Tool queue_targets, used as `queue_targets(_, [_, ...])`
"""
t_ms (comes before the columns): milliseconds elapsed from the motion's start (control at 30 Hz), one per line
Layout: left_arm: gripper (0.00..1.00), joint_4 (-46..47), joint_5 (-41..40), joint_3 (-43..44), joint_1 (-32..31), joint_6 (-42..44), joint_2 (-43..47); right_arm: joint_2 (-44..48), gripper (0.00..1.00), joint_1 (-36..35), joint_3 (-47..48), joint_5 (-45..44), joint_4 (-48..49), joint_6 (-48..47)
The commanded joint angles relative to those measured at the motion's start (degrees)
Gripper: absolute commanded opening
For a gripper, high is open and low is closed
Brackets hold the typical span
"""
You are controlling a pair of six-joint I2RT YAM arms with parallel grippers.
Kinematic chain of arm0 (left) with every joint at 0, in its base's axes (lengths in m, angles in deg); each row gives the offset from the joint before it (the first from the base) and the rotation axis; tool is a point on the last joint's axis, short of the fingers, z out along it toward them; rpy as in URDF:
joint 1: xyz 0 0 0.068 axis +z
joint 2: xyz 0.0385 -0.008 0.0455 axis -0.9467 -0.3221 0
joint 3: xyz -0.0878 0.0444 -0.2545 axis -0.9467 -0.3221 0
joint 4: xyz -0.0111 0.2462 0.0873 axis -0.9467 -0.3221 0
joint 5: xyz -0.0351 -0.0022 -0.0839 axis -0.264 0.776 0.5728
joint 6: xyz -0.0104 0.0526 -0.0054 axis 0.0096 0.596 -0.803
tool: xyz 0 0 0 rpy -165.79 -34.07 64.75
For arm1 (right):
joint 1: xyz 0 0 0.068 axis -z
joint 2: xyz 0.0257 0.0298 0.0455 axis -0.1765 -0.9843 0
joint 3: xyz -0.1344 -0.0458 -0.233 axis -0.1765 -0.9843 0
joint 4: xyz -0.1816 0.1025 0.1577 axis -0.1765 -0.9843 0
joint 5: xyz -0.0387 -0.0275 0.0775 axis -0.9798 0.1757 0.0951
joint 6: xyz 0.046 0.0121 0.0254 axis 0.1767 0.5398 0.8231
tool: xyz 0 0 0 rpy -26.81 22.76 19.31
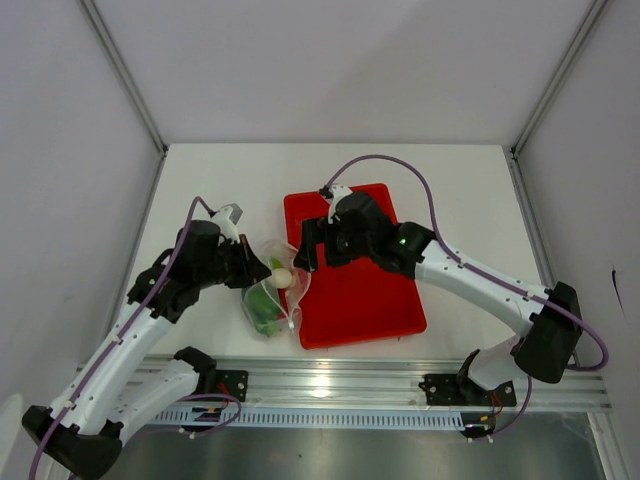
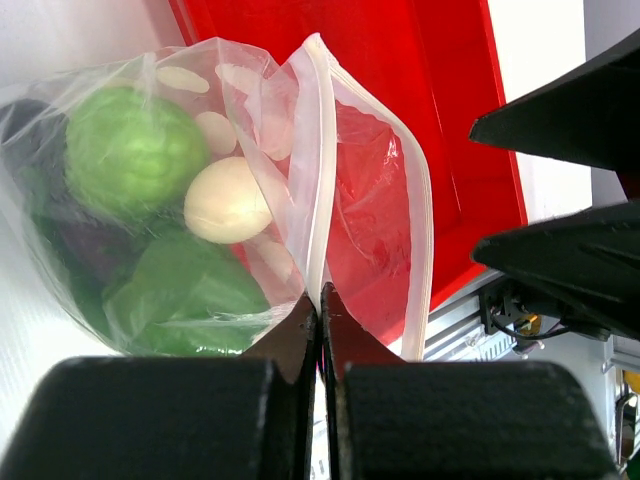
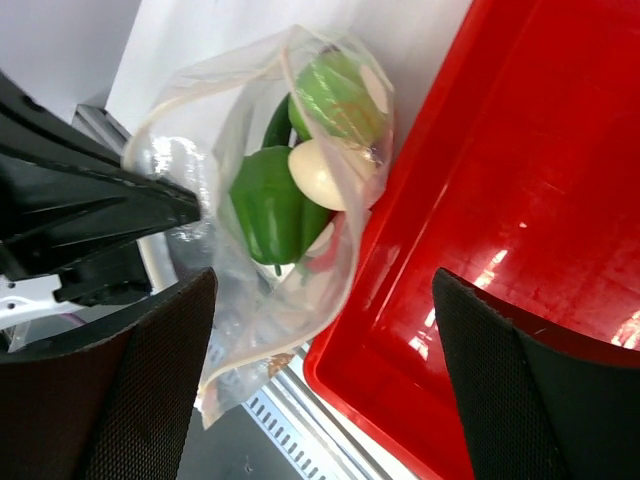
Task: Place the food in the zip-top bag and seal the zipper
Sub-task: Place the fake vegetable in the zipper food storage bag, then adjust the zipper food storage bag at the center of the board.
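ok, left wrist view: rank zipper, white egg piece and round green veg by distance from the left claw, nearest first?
1. zipper: its near end is pinched in the shut left claw, centre of view.
2. white egg piece: inside the zip-top bag, up and left of the tips.
3. round green veg: farther left, beyond the egg.

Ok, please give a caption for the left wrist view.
Shut left claw pinches the zip-top bag at its mouth; toy vegetables inside, red tray behind.

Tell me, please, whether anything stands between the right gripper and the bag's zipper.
Nothing visible does. The open right gripper hangs above the bag, whose zipper lies exposed beside the tray. The left gripper pinches the zipper from the other side.
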Motion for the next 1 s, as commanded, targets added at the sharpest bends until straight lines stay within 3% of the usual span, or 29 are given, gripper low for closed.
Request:
queue_targets(0, [0.01,0.33,0.56,0.11,-0.08,-0.60,0.75,0.14,0.88,0.54,-0.38,1.42,0.07,-1.78])
queue_targets(233, [0.00,-0.46,0.03,0.19,-0.08,-0.69,1.63,-3.99,0.78,0.63,0.24,5.82,3.14,-2.40])
queue_targets(267, [0.01,-0.72,-0.06,0.20,-0.08,-0.69,1.72,-5.04,0.70,0.63,0.67,6.69,3.58,-2.58])
queue_targets(333, [0.00,-0.90,-0.15,0.11,-0.08,-0.78,2.07,-6.45,0.67,0.72,1.46,7.40,3.67,-2.75])
queue_targets(500, [0.00,-1.51,-0.67,0.02,-0.08,-0.87,2.77,-11.80,0.37,0.81,5.85,10.64,3.50,-4.42])
queue_targets(533, [0.01,-1.69,-0.67,0.11,-0.08,-0.87,2.86,-12.60,0.17,0.81,6.82,11.18,3.24,-4.60])
queue_targets(633, [0.01,-2.22,-1.20,0.46,-0.08,-0.87,3.30,-14.89,0.00,0.19,11.48,12.32,1.83,-4.95])
queue_targets(967, [0.01,-4.15,-3.40,2.04,-0.08,-0.78,4.44,-19.98,0.00,-0.86,23.53,20.05,1.39,-4.78])
